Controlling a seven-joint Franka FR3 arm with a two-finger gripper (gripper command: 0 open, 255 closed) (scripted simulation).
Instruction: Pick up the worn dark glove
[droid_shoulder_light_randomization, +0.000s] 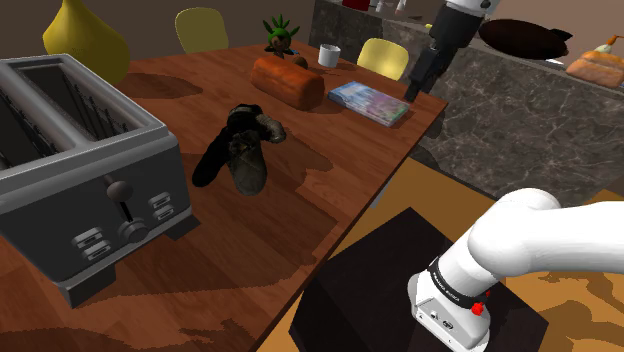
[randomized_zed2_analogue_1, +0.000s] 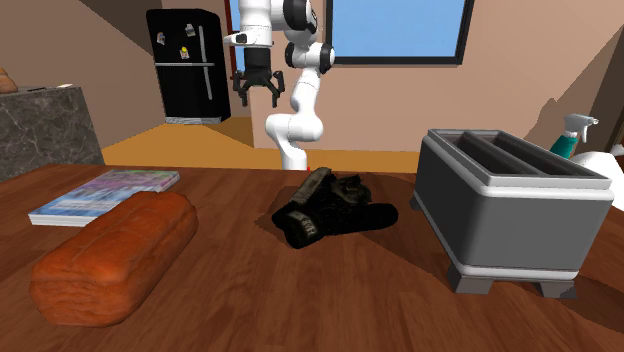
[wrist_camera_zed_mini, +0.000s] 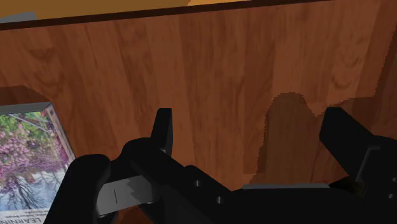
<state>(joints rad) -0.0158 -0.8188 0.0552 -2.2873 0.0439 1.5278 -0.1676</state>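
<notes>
End effector (randomized_zed2_analogue_1: 258, 88) hangs wide open above the edge of the counter (droid_shoulder_light_randomization: 300, 195) beside the book (droid_shoulder_light_randomization: 370, 101), and should cross to mid-counter, where the dark glove (droid_shoulder_light_randomization: 240, 148) lies between toaster (droid_shoulder_light_randomization: 80, 170) and loaf (droid_shoulder_light_randomization: 288, 81), straddling its thick middle.

Looks dim and warm over the wooden table (droid_shoulder_light_randomization: 345, 150) in the shoulder view, lit unevenly. Shows dark shadow patches with jagged, stair-stepped edges beside the glove (droid_shoulder_light_randomization: 240, 150) and toward the table's long edge at that view's right. Catches a pale sheen along the top of the toaster (droid_shoulder_light_randomization: 90, 170). Brightens most in the second exterior view at the blue window (randomized_zed2_analogue_1: 400, 25) beyond the table's far edge. In the wrist view, throws a saw-toothed darker patch on the wood between the spread fingers of the gripper (wrist_camera_zed_mini: 249, 124).
</notes>
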